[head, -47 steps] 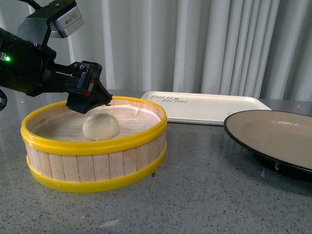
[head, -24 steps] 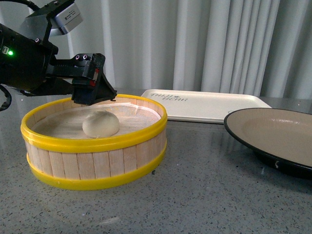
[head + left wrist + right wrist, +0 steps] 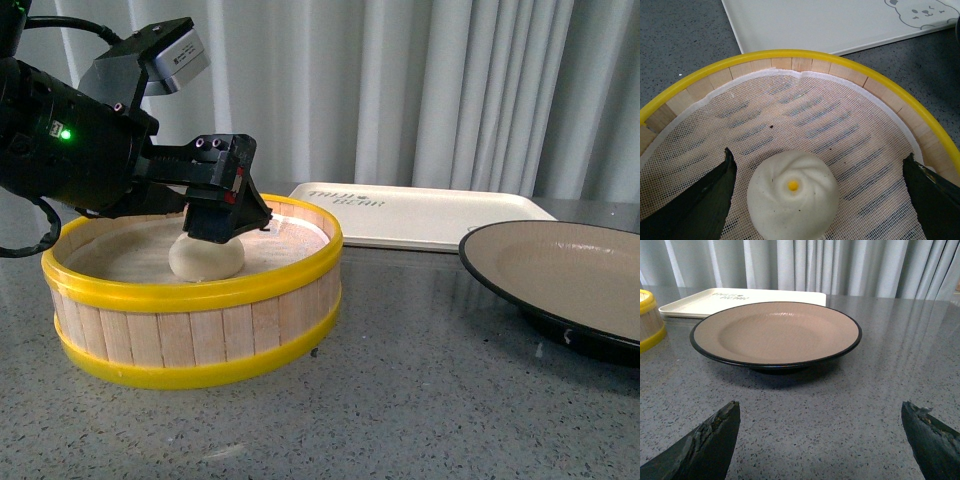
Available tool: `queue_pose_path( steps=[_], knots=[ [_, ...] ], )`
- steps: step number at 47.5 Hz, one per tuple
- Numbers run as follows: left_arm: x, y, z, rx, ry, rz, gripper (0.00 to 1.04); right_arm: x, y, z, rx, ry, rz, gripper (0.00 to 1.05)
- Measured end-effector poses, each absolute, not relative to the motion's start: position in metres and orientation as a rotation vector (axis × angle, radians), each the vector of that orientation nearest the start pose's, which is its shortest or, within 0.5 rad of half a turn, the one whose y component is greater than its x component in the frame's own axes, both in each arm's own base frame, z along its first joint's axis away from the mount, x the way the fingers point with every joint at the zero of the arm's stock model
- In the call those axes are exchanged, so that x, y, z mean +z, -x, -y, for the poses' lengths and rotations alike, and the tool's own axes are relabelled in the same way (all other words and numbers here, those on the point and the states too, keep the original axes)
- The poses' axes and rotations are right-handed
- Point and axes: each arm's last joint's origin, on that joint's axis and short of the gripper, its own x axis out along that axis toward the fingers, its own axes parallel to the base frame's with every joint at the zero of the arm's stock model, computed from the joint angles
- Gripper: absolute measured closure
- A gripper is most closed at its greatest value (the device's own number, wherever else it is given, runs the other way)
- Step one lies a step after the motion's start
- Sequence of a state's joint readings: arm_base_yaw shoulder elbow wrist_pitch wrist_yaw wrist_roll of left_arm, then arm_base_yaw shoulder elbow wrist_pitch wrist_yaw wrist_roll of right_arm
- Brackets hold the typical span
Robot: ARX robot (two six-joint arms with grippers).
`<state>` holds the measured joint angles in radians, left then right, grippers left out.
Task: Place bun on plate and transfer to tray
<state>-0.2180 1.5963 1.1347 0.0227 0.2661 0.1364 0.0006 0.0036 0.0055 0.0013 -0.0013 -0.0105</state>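
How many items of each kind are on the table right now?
bun: 1
steamer basket: 1
plate: 1
tray: 1
Total: 4

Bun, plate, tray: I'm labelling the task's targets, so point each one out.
bun (image 3: 792, 197), left wrist view, middle of its pleated top.
plate (image 3: 775, 332), right wrist view, beige inside.
tray (image 3: 430, 215), front view, bare cream surface.

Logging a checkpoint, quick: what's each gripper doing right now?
Left gripper: open, one finger on either side of the bun, not closed on it.
Right gripper: open, empty, facing the plate.
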Motion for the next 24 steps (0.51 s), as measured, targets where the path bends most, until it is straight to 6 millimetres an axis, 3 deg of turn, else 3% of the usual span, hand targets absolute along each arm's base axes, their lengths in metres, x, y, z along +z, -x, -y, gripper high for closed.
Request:
queue_pose_path(
  steps=[24],
  knots=[
    [0.258, -0.353, 0.093, -0.5, -0.156, -0.411, 0.07, 0.165, -0.098, 0.0, 0.002, 0.01, 0.003, 0.08]
  ],
)
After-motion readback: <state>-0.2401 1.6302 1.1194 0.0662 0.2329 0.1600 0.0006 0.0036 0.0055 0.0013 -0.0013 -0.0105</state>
